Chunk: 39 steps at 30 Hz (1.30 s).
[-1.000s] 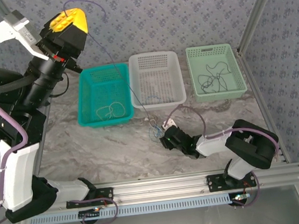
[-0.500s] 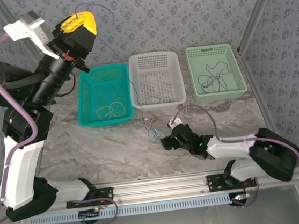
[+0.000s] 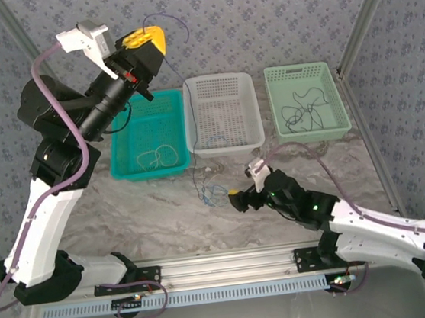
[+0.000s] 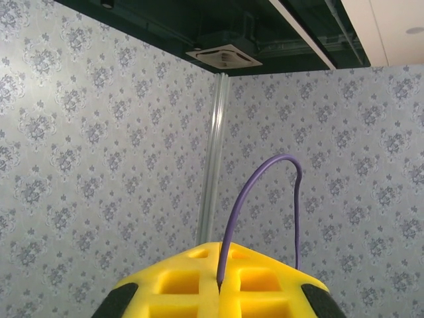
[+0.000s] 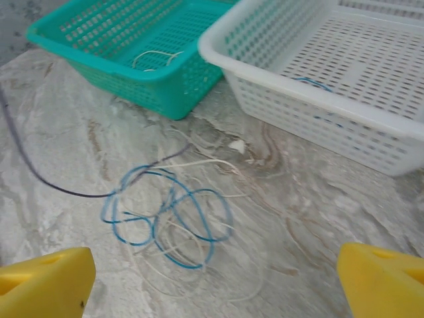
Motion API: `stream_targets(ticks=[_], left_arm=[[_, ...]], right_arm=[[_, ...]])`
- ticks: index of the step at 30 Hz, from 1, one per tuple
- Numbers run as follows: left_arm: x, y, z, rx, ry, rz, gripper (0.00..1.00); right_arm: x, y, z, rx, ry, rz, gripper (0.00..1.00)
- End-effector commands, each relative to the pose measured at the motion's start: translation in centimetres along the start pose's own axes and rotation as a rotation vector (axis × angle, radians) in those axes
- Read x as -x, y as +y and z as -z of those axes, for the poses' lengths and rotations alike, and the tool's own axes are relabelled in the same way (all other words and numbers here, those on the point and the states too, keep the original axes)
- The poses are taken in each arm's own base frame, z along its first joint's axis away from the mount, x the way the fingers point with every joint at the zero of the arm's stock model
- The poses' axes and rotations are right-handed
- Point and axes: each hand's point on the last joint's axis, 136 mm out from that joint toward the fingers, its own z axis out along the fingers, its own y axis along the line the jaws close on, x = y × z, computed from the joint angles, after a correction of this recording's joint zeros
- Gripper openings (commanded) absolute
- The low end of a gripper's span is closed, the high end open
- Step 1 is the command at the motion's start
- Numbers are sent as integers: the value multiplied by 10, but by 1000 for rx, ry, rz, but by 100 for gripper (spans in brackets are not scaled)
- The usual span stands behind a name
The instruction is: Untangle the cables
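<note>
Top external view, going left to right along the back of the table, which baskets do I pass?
From the left: teal basket → white basket → pale green basket.

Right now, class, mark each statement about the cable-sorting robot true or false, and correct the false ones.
1. The left gripper is shut on a thin dark cable, raised well above the table. True.
2. The right gripper is clamped on the blue cable. False: its jaws stand open, and the blue cable lies tangled on the table ahead of them.
3. The pale green basket holds a black cable. True.
4. The teal basket is empty. False: a cream cable lies looped inside it.
</note>
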Motion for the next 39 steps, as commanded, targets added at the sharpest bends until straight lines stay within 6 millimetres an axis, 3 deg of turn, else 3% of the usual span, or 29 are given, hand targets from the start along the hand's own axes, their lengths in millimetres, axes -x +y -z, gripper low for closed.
stream_targets(ticks=[1,6,12,16,18,22,24,27,31,34,39], left_arm=[[21,-8,4,-37,-75,15,2],[26,-9,8,-38,-86,14,2],[18,-6,10,-29,-76,15,2],[18,-8,12,-34,-82,22,2],[19,-7,13,-32,-82,20,2],[19,-6,15,-18,-79,10,3],[18,-3,16,1,-75,3,4],[14,5,18,46,-65,1,14],[1,18,21,106,-42,-5,20],[-19,27,20,142,4,-1,25],[-68,41,10,172,115,35,50]], right_arm=[[18,28,-16,90,-13,63,97],[34,61,-46,183,-46,104,99],[53,74,-71,206,-72,120,99],[55,78,-91,210,-53,129,96],[56,82,-99,238,-48,120,88],[57,87,-102,261,-32,105,48],[58,87,-96,267,-25,89,24],[58,87,-81,277,18,70,2],[66,82,-48,285,35,26,0],[77,72,-11,298,22,-17,0],[94,56,57,287,-15,-70,0]])
